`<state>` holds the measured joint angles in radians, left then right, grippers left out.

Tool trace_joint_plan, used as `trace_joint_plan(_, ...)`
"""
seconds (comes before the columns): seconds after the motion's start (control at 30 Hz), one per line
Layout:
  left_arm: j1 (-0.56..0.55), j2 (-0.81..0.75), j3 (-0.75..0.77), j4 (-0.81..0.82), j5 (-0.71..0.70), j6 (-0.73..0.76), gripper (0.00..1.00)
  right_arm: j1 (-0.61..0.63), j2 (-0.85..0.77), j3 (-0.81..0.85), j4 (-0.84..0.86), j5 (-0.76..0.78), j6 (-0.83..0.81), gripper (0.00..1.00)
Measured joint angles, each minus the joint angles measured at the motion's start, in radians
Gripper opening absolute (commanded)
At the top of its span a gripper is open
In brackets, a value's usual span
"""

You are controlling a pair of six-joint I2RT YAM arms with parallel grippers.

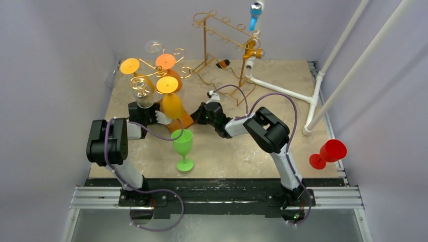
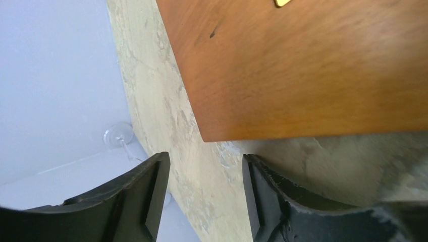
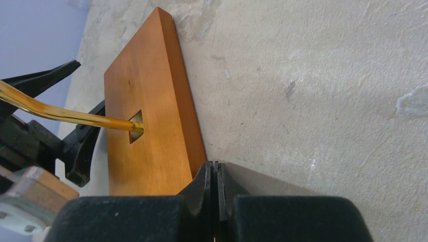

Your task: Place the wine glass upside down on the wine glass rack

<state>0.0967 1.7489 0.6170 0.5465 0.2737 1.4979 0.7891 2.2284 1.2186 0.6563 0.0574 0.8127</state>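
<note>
The wine glass rack (image 1: 174,53) has gold spiral arms on a wooden base (image 1: 182,120). Three orange glasses (image 1: 167,84) hang from it upside down. A clear wine glass (image 1: 143,92) is upside down at the rack's near-left arm, just above my left gripper (image 1: 151,115). In the left wrist view the left gripper (image 2: 204,159) stands open with only bare table between its fingers, and the wooden base (image 2: 303,65) lies ahead. My right gripper (image 3: 214,166) is shut and empty, its tips against the edge of the base (image 3: 151,126). It reaches in from the right (image 1: 202,113).
A green wine glass (image 1: 182,146) stands upright near the front, between the arms. A red glass (image 1: 328,153) lies at the table's right edge. A second gold rack (image 1: 222,33) and white pipes (image 1: 282,91) stand at the back. A clear glass foot (image 2: 118,136) shows by the left wall.
</note>
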Motion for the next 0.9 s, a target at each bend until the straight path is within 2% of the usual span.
trace_joint_plan(0.2,0.014,-0.068,-0.032,-0.037,0.006,0.029,0.78,-0.004,-0.022,-0.003,-0.045,-0.007,-0.001,0.0)
trace_joint_plan(0.47,0.076,-0.156,-0.055,-0.177,0.017,0.12,0.79,-0.011,-0.051,-0.022,-0.088,-0.023,-0.002,0.0)
trace_joint_plan(0.67,0.179,-0.238,-0.063,-0.342,0.074,0.203,0.8,-0.016,-0.075,-0.026,-0.131,-0.023,-0.006,0.16)
trace_joint_plan(0.9,0.34,-0.3,-0.025,-0.574,0.156,0.267,0.79,-0.031,-0.126,-0.042,-0.162,-0.023,-0.014,0.17)
